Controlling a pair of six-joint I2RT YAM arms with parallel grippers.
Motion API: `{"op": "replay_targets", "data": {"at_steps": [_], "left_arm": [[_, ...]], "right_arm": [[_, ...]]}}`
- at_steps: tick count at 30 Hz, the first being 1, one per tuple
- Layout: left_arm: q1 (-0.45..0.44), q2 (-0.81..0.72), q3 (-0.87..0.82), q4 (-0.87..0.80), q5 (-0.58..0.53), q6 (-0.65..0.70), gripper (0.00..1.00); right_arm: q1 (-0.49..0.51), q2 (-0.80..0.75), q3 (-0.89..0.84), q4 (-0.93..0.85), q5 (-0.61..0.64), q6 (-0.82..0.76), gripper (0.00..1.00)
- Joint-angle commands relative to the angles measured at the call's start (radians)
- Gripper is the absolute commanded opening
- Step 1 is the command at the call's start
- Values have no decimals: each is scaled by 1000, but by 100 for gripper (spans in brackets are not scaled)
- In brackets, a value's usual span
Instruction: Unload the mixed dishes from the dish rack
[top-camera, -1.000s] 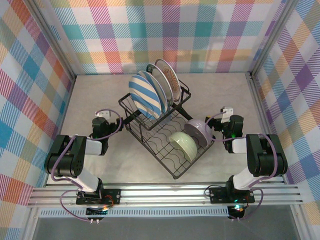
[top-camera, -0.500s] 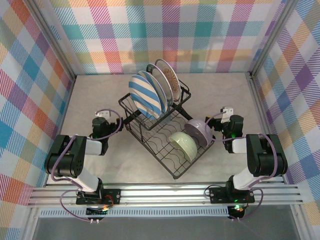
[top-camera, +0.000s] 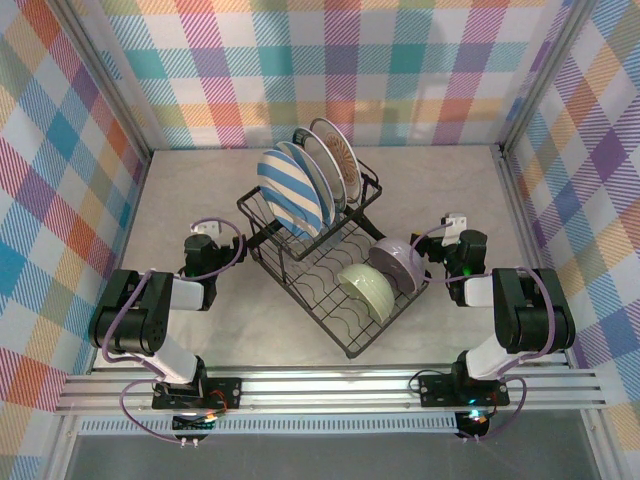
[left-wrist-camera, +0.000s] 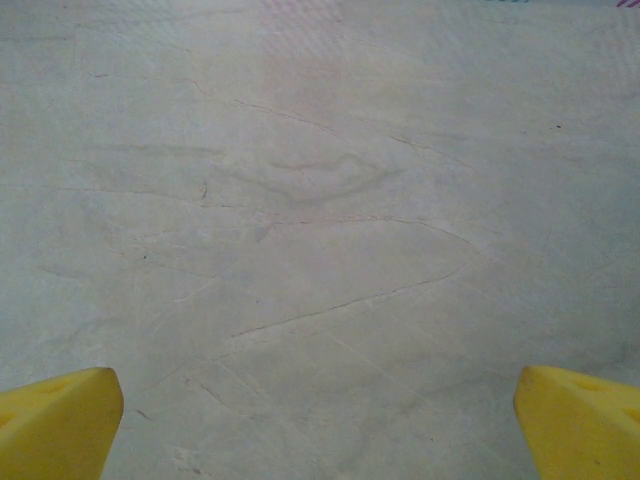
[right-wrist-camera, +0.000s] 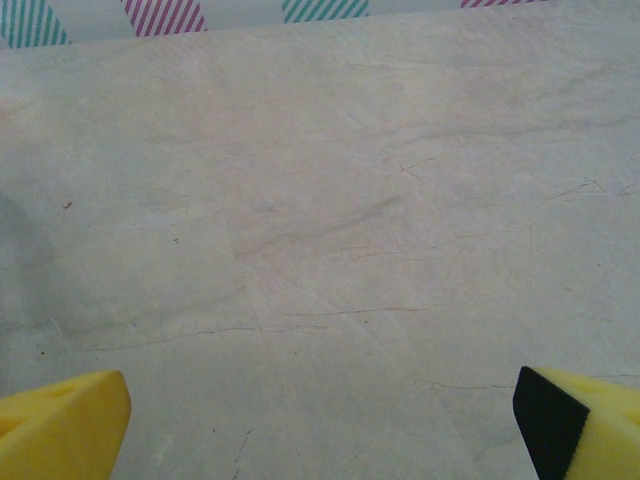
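Nothing moved. Left hand (left-wrist-camera: 320, 425), right hand (right-wrist-camera: 320, 425) spread apart, empty, flanking dish rack (top-camera: 322, 300).

The left arm (top-camera: 150, 320) and right arm (top-camera: 520, 318) are built of chunky black joint housings with white links between them. A lavender cable (top-camera: 215, 226) loops along each, and a small white block (top-camera: 457, 220) sits at each wrist. The left fingertips (left-wrist-camera: 55, 425) are yellow wedges. One right fingertip (right-wrist-camera: 548, 410) shows a black face on its inner side.
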Motion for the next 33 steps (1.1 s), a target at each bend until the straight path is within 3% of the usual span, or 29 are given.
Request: {"op": "replay_targets", "data": {"at_steps": [1, 10, 15, 20, 25, 28, 33], "left_arm": [[2, 3, 15, 23, -5, -4, 100], [4, -5, 16, 18, -11, -6, 100], [4, -111, 45, -131, -84, -28, 100], [4, -214, 72, -267, -158, -58, 100], [3, -288, 153, -466, -243, -109, 100], [4, -325, 197, -582, -276, -174, 100], [4, -446, 236, -806, -379, -434, 100]], "right_arm": [[-5, -11, 16, 15, -10, -2, 99], [-4, -11, 16, 15, -11, -1, 99], [-2, -21, 10, 25, 14, 3, 99], [-4, -165, -60, 13, 261, 106, 99], [-4, -307, -21, -165, 301, 116, 99], [-5, -371, 60, -352, 418, 208, 99], [-5, -369, 239, -692, 573, 357, 99]]}}
